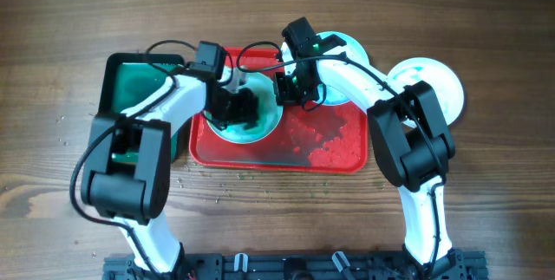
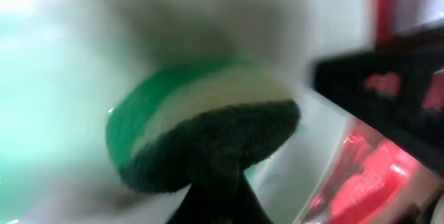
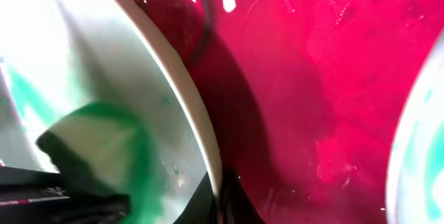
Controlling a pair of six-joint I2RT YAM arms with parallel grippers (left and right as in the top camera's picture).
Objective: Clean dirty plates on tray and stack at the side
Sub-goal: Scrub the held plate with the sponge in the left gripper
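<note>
A white plate with a turquoise middle lies on the left part of the red tray. My left gripper is shut on a green-and-white sponge pressed on this plate's face. My right gripper is shut on the same plate's rim, with its fingertips astride the edge. The sponge also shows in the right wrist view. A second plate lies at the tray's far right corner, partly hidden by my right arm. A third plate sits on the table right of the tray.
A smaller dark green tray stands left of the red tray, under my left arm. The red tray's floor is wet with droplets. The second plate's rim shows at the right edge of the right wrist view.
</note>
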